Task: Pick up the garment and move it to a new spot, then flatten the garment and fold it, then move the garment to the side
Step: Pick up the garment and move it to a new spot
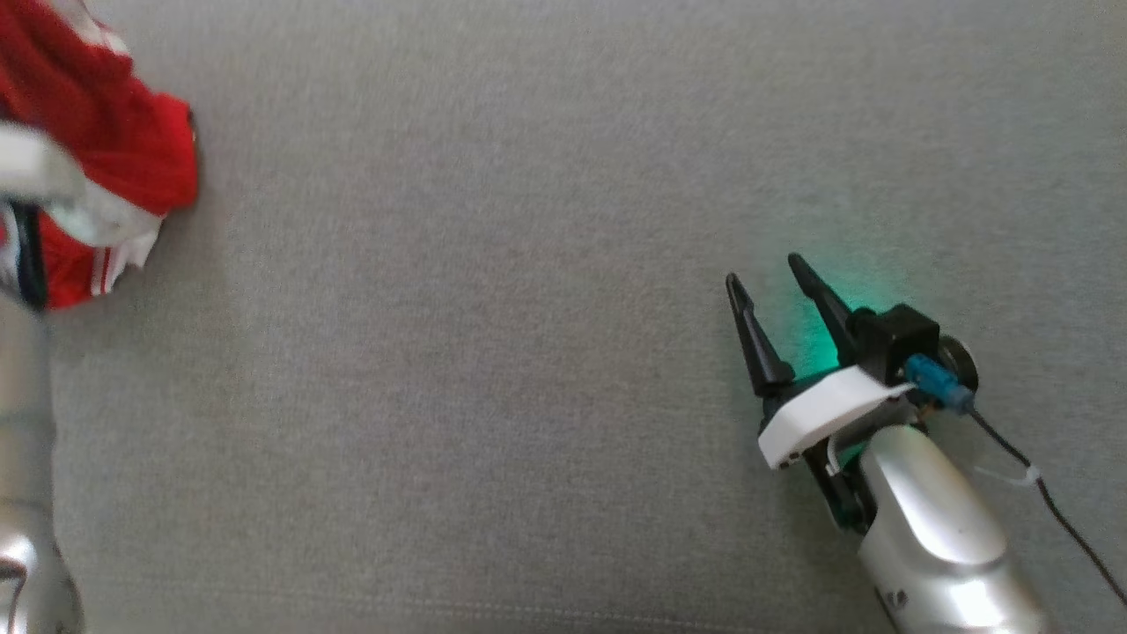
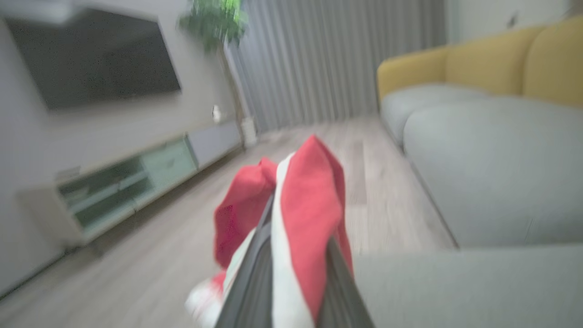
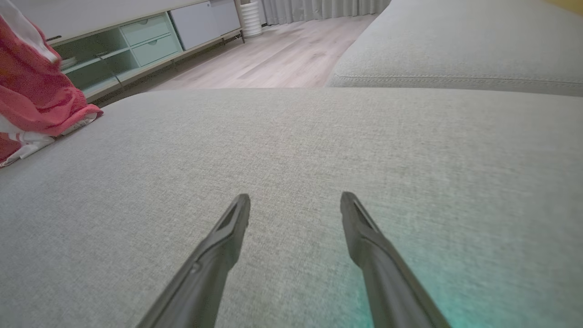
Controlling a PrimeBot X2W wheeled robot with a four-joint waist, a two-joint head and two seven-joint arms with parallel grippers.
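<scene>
The left claw (image 2: 300, 223) is clenching on the garment (image 1: 114, 132). In the left wrist view its two dark fingers are pinching a fold of red cloth with a white stripe, and the rest is bunching above the tips and spilling toward the lower left of that blurred frame. In the head view the garment is showing at the upper left of the frame as a crumpled red-and-white heap. Its lower edge seems to be touching the grey sofa (image 1: 493, 352), and the blurred left arm is crossing in front of it. Gripping a single fold is probably meant to let the cloth hang free for the carry to a new spot, so the first step looks to be in hand. The right claw (image 1: 763, 269) is hovering released at the lower right of the head view, well apart from the garment, fingers spread and pointing up the frame. A green glow is lying on the sofa beside it. Placed there, it is leaving the middle of the sofa bare, likely for the flattening.
</scene>
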